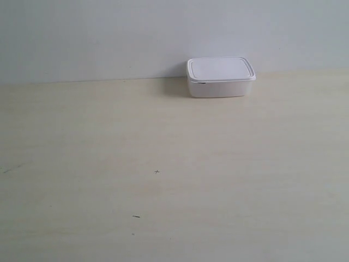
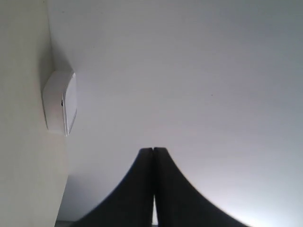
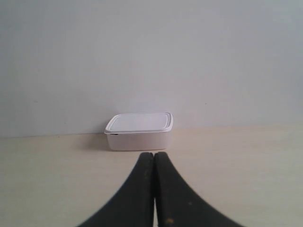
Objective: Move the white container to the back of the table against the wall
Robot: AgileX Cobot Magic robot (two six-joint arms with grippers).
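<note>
The white container stands lidded at the back of the pale table, its rear side against the grey-white wall. No arm shows in the exterior view. My right gripper is shut and empty, pointing at the container from a distance over the table. My left gripper is shut too, with nothing in it. Its camera is rolled sideways, so the container appears far off by the wall.
A few tiny dark specks mark the table's near half. The table stretches wide on both sides of the container.
</note>
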